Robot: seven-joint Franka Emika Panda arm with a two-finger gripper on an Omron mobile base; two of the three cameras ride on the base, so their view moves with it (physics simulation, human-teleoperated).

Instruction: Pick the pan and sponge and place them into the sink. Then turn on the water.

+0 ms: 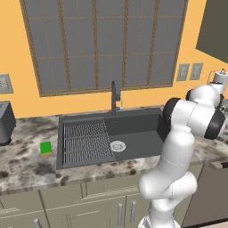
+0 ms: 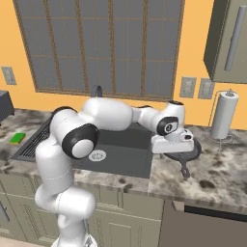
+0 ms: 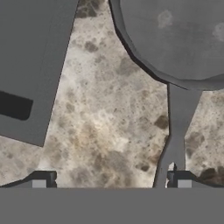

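Observation:
The dark grey pan [image 2: 189, 153] rests on the speckled counter just right of the sink [image 2: 126, 164], its handle [image 2: 185, 170] pointing toward the counter's front. My gripper [image 2: 174, 150] hovers over the pan's near-left side. In the hand view the gripper [image 3: 111, 180] is open above bare counter. There the pan [image 3: 175, 39] sits at the upper right, and its handle [image 3: 177, 127] ends beside the right fingertip [image 3: 180, 179]. The green sponge [image 1: 45, 148] lies on the counter left of the sink [image 1: 133, 133]. No water is in view at the faucet [image 1: 115, 97].
A paper towel holder [image 2: 224, 116] stands at the back right by the wall. A dark appliance [image 1: 5, 122] sits at the far left of the counter. A ribbed rack [image 1: 87, 142] covers the basin's left half, with a round drain [image 1: 118, 146] beside it.

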